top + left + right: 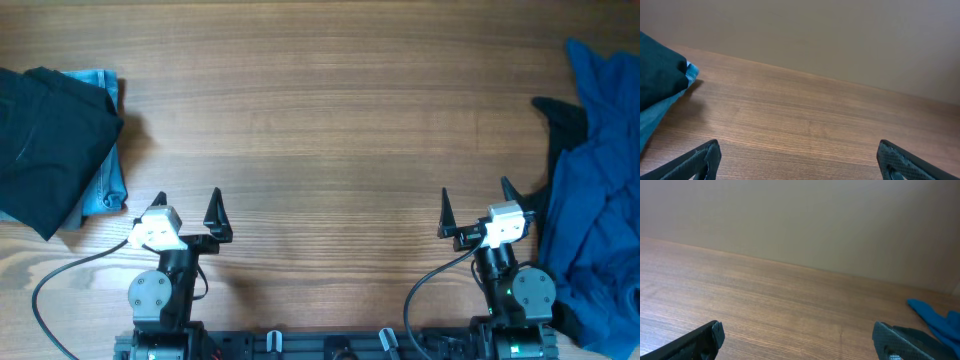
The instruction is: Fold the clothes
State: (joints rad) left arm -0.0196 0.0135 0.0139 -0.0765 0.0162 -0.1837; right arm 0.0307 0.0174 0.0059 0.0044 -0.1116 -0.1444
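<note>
nothing picked up yet: begin with the shirt

both arms sit low at the near edge. the left end effector (187, 205) and the right end effector (475, 198) are spread wide and hold nothing. the shirt (600, 200) lies crumpled at the right edge, just beside the right arm. a black garment (45, 130) lies on denim (110, 185) at the far left, well apart from the shirt. the step in hand looks like a first reach. i judge it best for the right arm to pinch the shirt at the collar or a shoulder, not a loose bunch. it can then drag the shirt to the middle, where both arms can spread it flat before any fold.

the surface (330, 110) is matte wood grain, bare between the two heaps. beyond it the wrist views show a plain beige wall (800, 215).
</note>
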